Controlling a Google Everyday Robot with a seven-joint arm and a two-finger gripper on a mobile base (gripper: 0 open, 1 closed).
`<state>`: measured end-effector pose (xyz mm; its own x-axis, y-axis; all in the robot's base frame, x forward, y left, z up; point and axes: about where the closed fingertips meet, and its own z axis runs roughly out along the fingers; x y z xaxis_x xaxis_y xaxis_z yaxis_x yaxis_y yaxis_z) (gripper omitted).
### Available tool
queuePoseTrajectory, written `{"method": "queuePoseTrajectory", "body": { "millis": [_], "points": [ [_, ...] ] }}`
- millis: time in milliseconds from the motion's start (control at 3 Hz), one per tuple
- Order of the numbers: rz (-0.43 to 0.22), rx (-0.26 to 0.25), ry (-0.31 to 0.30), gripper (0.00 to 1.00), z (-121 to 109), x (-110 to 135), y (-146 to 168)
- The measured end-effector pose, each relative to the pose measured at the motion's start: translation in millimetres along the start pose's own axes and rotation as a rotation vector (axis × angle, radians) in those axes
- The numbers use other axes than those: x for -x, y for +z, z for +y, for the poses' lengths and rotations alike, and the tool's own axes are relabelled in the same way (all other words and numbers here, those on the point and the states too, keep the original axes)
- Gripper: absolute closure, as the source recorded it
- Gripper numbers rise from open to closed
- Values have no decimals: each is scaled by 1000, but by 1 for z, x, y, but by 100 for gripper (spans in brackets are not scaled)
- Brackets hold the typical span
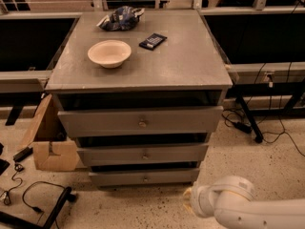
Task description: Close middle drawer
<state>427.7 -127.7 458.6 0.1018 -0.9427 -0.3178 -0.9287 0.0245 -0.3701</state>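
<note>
The grey cabinet (143,75) has three drawers. The middle drawer (109,155) is a low wide grey front with a small brass knob (145,155). It stands a little out, with a dark gap above it. The taller top drawer (95,122) and the lowest drawer (119,178) also show dark gaps above them. My gripper (189,200) is at the end of the white arm (238,209), at the bottom right of the view. It is in the air, in front and to the right of the lowest drawer, and touches no drawer.
On the cabinet top lie a white bowl (109,53), a dark phone-like device (152,40) and a crumpled blue bag (119,18). A cardboard box (50,142) stands at the cabinet's left. Cables (33,194) lie on the floor at the left, and a table leg (248,120) with cords stands at the right.
</note>
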Motion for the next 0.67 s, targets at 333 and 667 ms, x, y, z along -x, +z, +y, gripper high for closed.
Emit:
{"method": "queuePoseTrajectory", "body": {
  "millis": [333, 667],
  "points": [
    [85, 14, 42, 100, 41, -8, -57],
    [151, -83, 122, 100, 32, -11, -118]
  ]
}}
